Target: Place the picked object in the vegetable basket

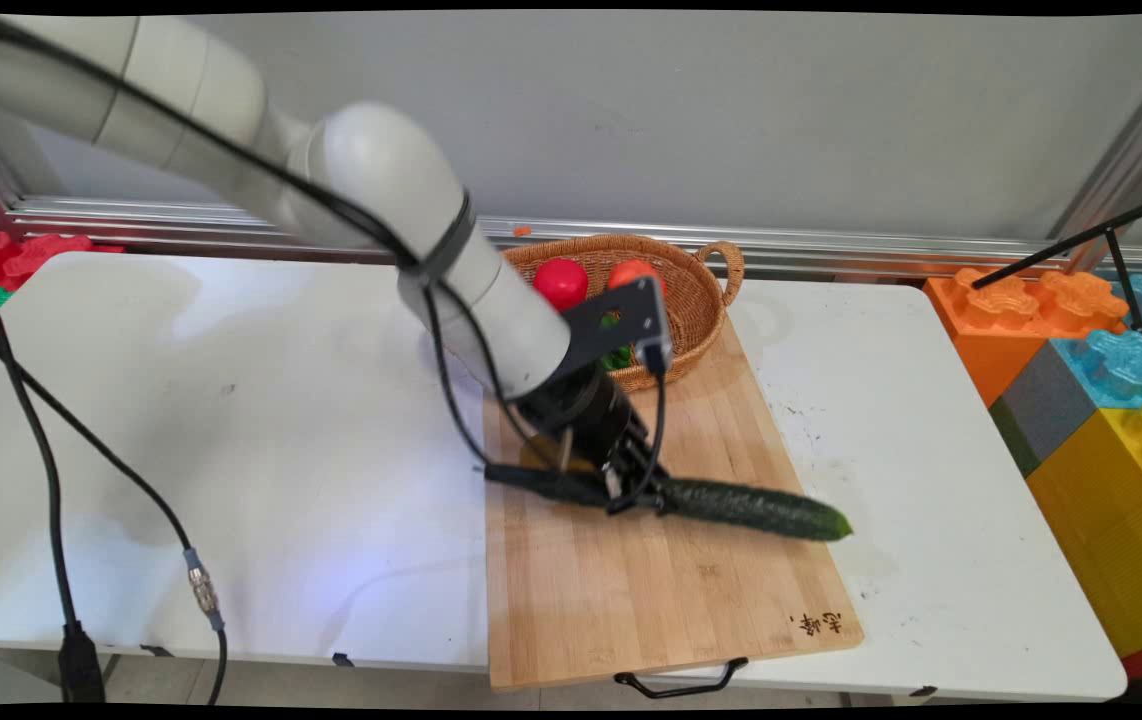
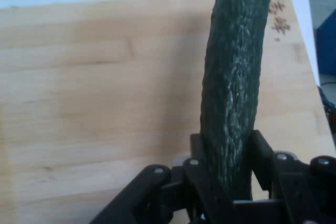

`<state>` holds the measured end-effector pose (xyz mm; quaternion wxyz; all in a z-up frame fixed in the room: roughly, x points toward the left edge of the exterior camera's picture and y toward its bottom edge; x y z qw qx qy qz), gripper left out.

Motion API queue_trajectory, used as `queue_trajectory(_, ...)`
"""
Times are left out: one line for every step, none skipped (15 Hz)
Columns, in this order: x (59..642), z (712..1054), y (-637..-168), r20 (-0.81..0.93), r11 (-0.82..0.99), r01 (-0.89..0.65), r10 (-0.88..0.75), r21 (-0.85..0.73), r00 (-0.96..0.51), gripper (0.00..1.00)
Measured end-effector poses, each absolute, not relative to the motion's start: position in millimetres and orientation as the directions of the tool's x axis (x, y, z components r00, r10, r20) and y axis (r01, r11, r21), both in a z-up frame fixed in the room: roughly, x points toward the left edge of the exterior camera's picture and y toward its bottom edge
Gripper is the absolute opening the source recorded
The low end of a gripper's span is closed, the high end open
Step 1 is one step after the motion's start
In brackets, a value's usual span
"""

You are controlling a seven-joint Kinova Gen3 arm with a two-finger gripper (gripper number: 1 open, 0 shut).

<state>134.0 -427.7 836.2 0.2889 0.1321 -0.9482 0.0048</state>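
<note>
A black handle [image 1: 679, 685] is sticking out from the near edge of the wooden cutting board [image 1: 631, 590], which is lying on the white table [image 1: 231, 450] and reaching past its near edge. Over the middle of the board, the gripper [image 1: 621, 482] is clamping a long dark green cucumber [image 1: 751, 507] between its two fingers [image 2: 262, 153], one pressing on each side. The cucumber is lying roughly level, its left end sitting near the board's left edge and its right tip poking just past the board's right edge. The hand view is showing the bumpy cucumber [image 2: 236, 87] running away from the jaws across the board [image 2: 94, 87]. Farther back, a wicker basket [image 1: 696, 290] is resting on the board's far end, holding two red round fruits [image 1: 561, 282] and something green, partly hidden by the arm. At the far right, big coloured blocks [image 1: 1101, 400] are standing beside the table.
</note>
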Motion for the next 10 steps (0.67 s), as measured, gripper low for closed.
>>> queue_trajectory(133, 847, -437, 0.552, 0.963, -0.265, -0.249, 0.051, -0.796, 0.00)
queue_trajectory(134, 856, -447, 0.556, 0.960, -0.277, -0.247, 0.032, -0.794, 0.00)
queue_trajectory(135, 865, -459, 0.561, 0.957, -0.290, -0.243, 0.005, -0.792, 0.00)
queue_trajectory(137, 871, -470, 0.564, 0.953, -0.302, -0.240, -0.017, -0.790, 0.00)
queue_trajectory(140, 877, -481, 0.565, 0.948, -0.314, -0.238, -0.040, -0.790, 0.00)
queue_trajectory(143, 882, -492, 0.567, 0.943, -0.326, -0.236, -0.060, -0.789, 0.00)
queue_trajectory(147, 887, -507, 0.568, 0.935, -0.343, -0.236, -0.088, -0.789, 0.00)
queue_trajectory(151, 889, -521, 0.568, 0.928, -0.357, -0.236, -0.110, -0.789, 0.00)
queue_trajectory(156, 891, -536, 0.566, 0.918, -0.373, -0.239, -0.132, -0.789, 0.00)
queue_trajectory(159, 890, -547, 0.564, 0.912, -0.383, -0.241, -0.146, -0.790, 0.00)
